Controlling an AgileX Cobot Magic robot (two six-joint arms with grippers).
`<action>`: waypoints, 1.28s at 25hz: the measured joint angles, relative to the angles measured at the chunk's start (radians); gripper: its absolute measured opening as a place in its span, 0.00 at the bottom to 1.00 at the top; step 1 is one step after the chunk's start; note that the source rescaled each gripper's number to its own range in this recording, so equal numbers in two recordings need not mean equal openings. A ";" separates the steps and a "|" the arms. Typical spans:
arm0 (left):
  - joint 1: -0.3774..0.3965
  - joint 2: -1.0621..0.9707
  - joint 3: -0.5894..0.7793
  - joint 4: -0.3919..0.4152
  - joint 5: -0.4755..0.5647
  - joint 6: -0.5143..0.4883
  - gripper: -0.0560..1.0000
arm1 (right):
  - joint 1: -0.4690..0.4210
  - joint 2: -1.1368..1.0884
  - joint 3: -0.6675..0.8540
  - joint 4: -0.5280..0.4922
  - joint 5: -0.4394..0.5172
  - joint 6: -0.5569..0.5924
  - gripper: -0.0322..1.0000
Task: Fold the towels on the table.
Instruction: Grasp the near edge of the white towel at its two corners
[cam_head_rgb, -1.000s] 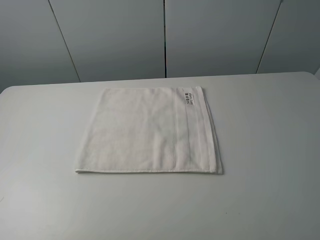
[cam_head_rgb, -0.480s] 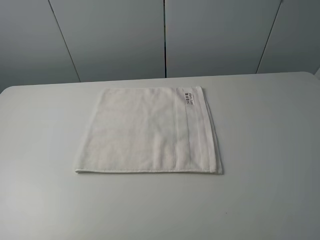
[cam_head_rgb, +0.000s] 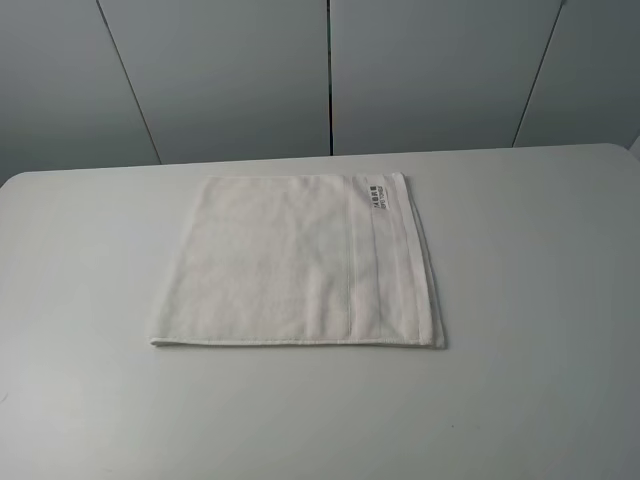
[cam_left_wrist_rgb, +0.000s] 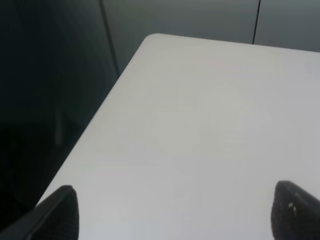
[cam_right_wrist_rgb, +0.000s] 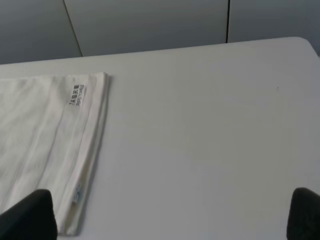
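A white terry towel (cam_head_rgb: 300, 265) lies flat on the white table (cam_head_rgb: 540, 300), roughly in the middle, with a woven band along its right side and a small dark-printed label (cam_head_rgb: 377, 194) at its far right corner. The right wrist view shows that same side of the towel (cam_right_wrist_rgb: 45, 140) and the label (cam_right_wrist_rgb: 76, 94). My right gripper (cam_right_wrist_rgb: 170, 220) is open, its dark fingertips (cam_right_wrist_rgb: 27, 215) wide apart above the table, just right of the towel's edge. My left gripper (cam_left_wrist_rgb: 175, 212) is open too, over bare table near the left edge, with no towel in that view. Neither arm shows in the exterior view.
Grey wall panels (cam_head_rgb: 330, 70) stand behind the table. In the left wrist view the table's left edge (cam_left_wrist_rgb: 95, 130) and rounded far corner (cam_left_wrist_rgb: 150, 37) drop off into dark space. Bare tabletop surrounds the towel on all sides.
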 joint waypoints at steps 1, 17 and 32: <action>0.000 0.000 -0.004 0.007 -0.006 -0.002 0.99 | 0.000 0.006 -0.011 -0.003 0.005 -0.006 1.00; 0.000 0.418 -0.201 0.000 -0.036 0.123 0.99 | -0.002 0.452 -0.106 0.068 -0.012 -0.236 1.00; -0.017 1.115 -0.381 -0.466 -0.032 0.709 0.99 | 0.100 1.060 -0.378 0.273 -0.115 -0.537 1.00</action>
